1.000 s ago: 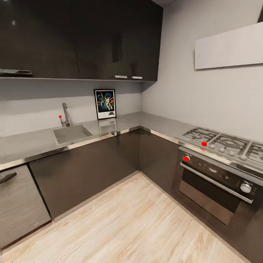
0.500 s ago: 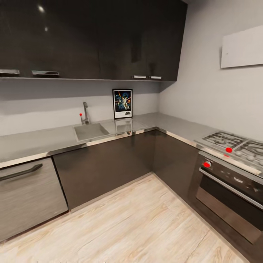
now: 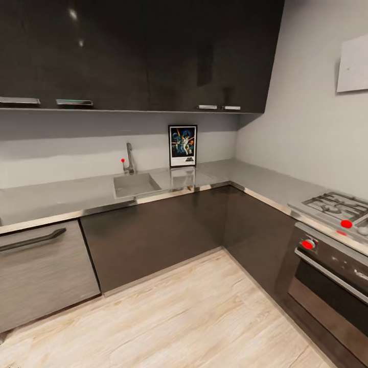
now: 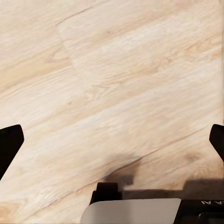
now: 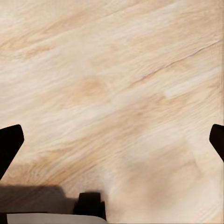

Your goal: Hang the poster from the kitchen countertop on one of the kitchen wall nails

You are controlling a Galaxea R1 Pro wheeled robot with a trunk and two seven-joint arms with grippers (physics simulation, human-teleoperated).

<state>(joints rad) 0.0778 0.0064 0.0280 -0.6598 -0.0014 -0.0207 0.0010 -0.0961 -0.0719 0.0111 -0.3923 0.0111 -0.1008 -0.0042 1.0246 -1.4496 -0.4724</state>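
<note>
Poster (image 3: 183, 145) standing upright on the kitchen countertop (image 3: 61, 197), leaning against the grey wall just behind the drainboard (image 3: 181, 177) and beside the inset sink (image 3: 134, 184) with its tap (image 3: 129, 158) and red knob. Over the last 1.0 s the whole head view has swung: the poster and sink sit further toward the picture's right, the cooker (image 3: 332, 245) has slid toward the right edge, and more of the drawer front (image 3: 41, 273) is exposed at the left. This is camera motion, not motion of the objects; it suggests the robot is turning or driving to face the counter, so the approach phase is judged to be under way and the pick-up not yet begun. Appearance of the poster: thin black frame, white border, dark blue artwork with pale figures; its reflection shows in the steel below it. Left gripper (image 4: 112, 144) and right gripper (image 5: 112, 144): each pincer spread wide, dark fingertips at opposite picture edges, nothing between them, both over the pale wooden floor (image 3: 194, 317).
</note>
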